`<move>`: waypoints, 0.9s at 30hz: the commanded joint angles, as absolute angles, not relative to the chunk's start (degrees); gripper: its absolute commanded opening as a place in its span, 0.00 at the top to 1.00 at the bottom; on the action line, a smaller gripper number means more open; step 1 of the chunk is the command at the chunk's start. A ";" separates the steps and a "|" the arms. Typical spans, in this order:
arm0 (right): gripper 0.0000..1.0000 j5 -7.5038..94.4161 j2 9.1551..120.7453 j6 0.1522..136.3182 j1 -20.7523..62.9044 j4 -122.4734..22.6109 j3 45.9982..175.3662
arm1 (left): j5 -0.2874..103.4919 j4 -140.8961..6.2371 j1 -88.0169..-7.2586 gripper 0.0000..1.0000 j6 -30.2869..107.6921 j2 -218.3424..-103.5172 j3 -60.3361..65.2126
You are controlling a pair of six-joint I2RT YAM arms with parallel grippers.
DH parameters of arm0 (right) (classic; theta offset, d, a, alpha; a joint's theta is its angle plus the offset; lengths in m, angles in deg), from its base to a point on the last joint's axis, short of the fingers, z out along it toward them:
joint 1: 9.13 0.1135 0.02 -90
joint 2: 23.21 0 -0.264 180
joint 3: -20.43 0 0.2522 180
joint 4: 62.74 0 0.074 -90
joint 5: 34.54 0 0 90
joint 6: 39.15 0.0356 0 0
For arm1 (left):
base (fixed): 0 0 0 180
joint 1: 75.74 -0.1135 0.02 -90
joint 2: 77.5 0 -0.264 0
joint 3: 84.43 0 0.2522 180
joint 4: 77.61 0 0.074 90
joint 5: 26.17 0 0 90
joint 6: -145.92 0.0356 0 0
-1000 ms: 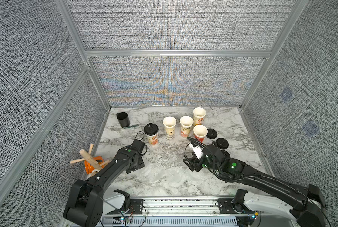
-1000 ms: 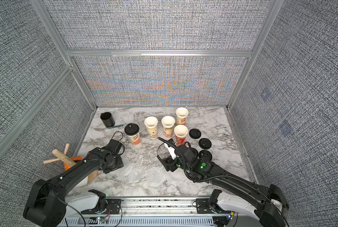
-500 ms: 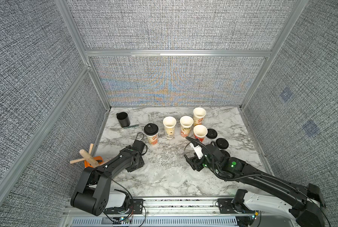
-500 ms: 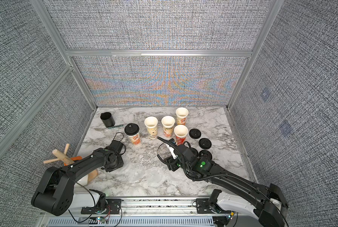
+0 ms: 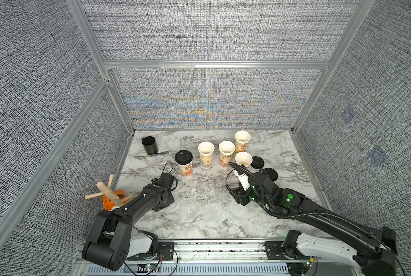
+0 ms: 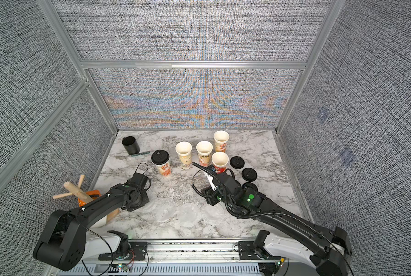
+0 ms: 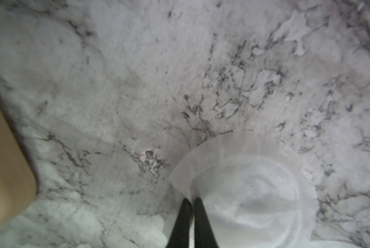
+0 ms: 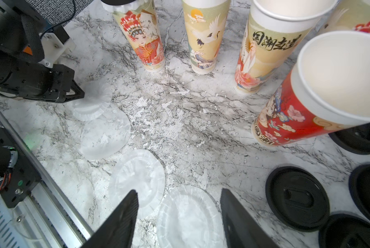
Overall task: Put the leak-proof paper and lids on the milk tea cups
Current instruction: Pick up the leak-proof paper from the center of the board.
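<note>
A white marble-patterned tabletop carries five upright milk tea cups toward the back, one lidded. A black cup and a fork sit back left, with loose black lids on the right. Round sheets of leak-proof paper lie near the front.

The milk tea cups — rims cropped in the right wrist view.
</note>
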State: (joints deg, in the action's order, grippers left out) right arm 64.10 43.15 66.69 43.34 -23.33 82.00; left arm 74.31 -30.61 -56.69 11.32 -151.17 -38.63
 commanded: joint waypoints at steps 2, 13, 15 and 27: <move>0.36 66.03 41.71 66.76 43.21 -20.49 82.20 | 71.68 -28.75 -56.84 1.00 11.08 -151.15 -38.46; 0.36 67.67 40.20 67.56 41.56 -20.34 82.83 | 72.12 -16.60 -56.80 1.00 11.79 -145.71 -26.87; 0.36 67.54 39.90 67.55 41.04 -20.56 83.19 | 72.44 -13.40 -56.80 1.00 12.15 -143.00 -24.39; 0.36 67.20 38.83 69.24 35.63 -21.38 84.84 | 67.21 -7.18 -56.75 1.00 21.71 -131.51 -6.48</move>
